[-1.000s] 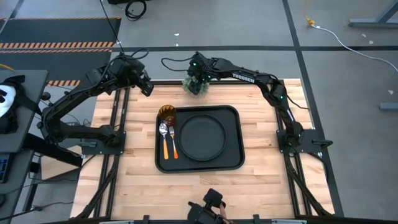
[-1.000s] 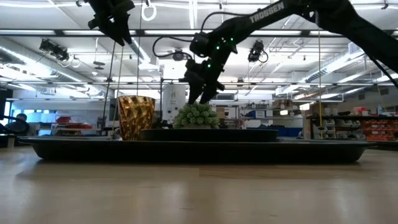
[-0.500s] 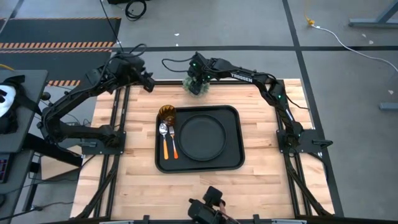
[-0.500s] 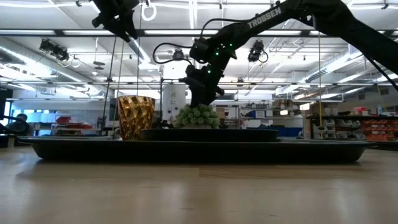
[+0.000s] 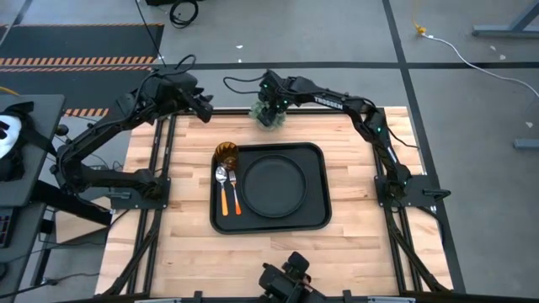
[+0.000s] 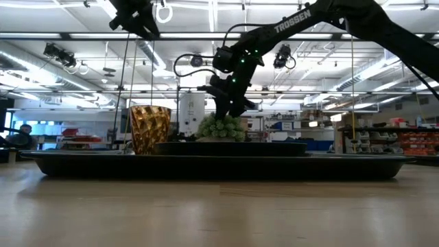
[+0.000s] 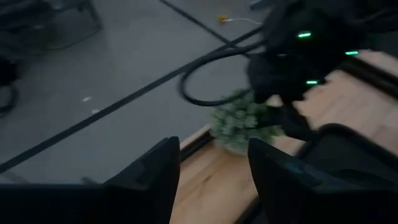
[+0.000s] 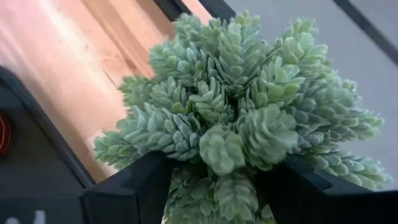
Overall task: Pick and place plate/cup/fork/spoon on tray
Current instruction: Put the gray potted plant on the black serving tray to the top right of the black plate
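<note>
the plant (image 5: 269,115) is now straddled by the right gripper (image 5: 270,112), fingers closing but grip unconfirmed, while plate (image 5: 271,184) and cup (image 5: 226,153) are already seated on the tray (image 5: 318,220).

1 tray (image 5: 317,220). 1 plate (image 5: 272,185). 1 cup (image 5: 226,153), gold. 1 spoon (image 5: 221,175). 1 fork (image 5: 233,180). 1 green plant (image 5: 269,116). 2 robot arms w/ 2 grippers: left (image 5: 202,110), right (image 5: 269,112). 2 fingers on each. 1 wood table (image 5: 185,210).
</note>
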You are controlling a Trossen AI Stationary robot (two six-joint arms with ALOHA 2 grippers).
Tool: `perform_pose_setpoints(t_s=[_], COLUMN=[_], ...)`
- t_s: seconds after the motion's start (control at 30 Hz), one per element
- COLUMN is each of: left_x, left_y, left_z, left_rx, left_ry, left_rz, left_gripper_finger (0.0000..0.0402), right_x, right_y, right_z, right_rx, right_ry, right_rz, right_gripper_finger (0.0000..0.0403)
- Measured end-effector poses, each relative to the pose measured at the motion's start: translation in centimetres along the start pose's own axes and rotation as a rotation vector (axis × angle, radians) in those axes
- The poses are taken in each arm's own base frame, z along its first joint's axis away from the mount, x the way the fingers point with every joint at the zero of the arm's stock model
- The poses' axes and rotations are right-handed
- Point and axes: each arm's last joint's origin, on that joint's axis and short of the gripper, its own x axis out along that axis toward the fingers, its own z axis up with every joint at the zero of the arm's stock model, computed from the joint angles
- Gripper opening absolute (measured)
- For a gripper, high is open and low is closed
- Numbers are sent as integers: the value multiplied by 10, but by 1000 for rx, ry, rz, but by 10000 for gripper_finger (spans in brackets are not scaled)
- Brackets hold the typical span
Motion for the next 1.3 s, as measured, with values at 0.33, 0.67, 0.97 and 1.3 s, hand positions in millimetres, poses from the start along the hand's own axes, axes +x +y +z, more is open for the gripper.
perform_pose_setpoints(t_s=[0.33,0.67,0.97,1.3], left_x=[-1,-2,-1,-5], left_y=[-2,-3,-4,-3], left_z=[10,18,14,-27], left_rx=[14,-11,-4,85], left_ry=[-105,-181,-140,299], left_rz=[-28,-49,-91,-233], left_gripper_finger=[194,194,194,194], right_x=[0,0,0,0], right_y=[2,8,5,-2], right_z=[-1,1,2,3], right_rx=[39,12,23,23], right_ry=[11,-18,-23,-23], right_rz=[-1,32,64,75], right_gripper_finger=[206,206,225,227])
